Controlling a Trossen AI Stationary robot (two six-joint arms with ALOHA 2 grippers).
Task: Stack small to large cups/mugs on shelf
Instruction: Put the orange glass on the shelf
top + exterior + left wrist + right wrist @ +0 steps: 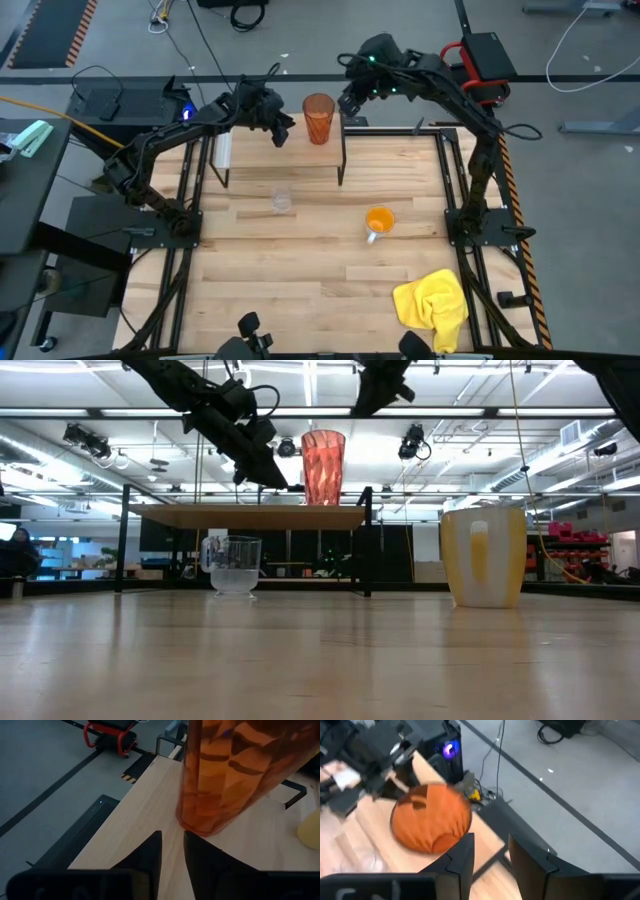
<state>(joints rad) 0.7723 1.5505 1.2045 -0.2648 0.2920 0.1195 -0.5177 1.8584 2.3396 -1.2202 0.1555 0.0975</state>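
Observation:
The tall orange-red ribbed tumbler [318,118] stands upright on its base on the shelf [250,150], a light wood board on black legs, near the board's far right corner. My left gripper [281,132] hovers just left of the tumbler, open, its fingertips [172,840] a little short of the tumbler's base [200,822]. My right gripper [350,100] hangs open above and right of the tumbler [431,817], nothing between its fingers. The small clear glass [282,201] and the orange mug [379,222] stand on the table in front of the shelf.
A crumpled yellow cloth [435,300] lies near the table's front right. In the low view the glass [235,565] stands under the shelf board [250,517] and the mug [483,557] to its right. Bare wood fills the table's near left.

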